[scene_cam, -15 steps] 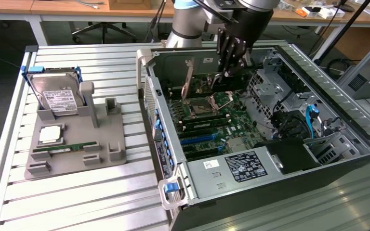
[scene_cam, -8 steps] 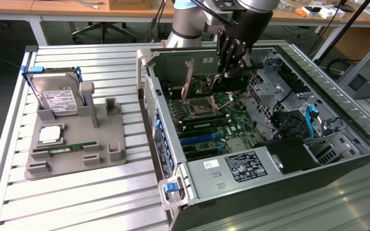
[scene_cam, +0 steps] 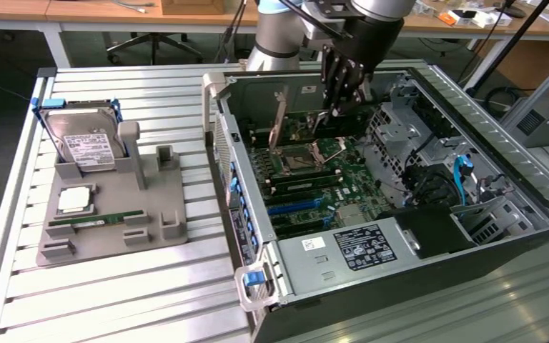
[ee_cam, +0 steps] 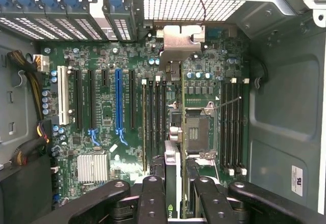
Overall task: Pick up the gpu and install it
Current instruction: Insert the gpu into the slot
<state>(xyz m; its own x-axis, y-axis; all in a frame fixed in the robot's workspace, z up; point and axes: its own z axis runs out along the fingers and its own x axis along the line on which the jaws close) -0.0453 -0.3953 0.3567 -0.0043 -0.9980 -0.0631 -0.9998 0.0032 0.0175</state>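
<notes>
My gripper [scene_cam: 339, 106] hangs inside the open computer case [scene_cam: 503, 179], shut on the gpu [scene_cam: 342, 126], a dark card that hangs below the fingers above the motherboard [scene_cam: 351, 179]. In the wrist view the gpu [ee_cam: 173, 155] appears edge-on between the two black fingers [ee_cam: 153, 198], its silver end bracket [ee_cam: 181, 43] toward the case's rear grille. It hovers over the strip between the memory slots and the CPU socket [ee_cam: 196, 127]. The long blue expansion slot [ee_cam: 118, 99] lies off to one side of the card, with nothing in it.
To the exterior view's left, a grey fixture [scene_cam: 160, 214] on the slatted table holds a hard drive [scene_cam: 83, 139], a CPU chip [scene_cam: 74, 200] and a green memory stick [scene_cam: 98, 220]. Drive cages [scene_cam: 399, 121], cables and a power supply [scene_cam: 360, 246] crowd the case.
</notes>
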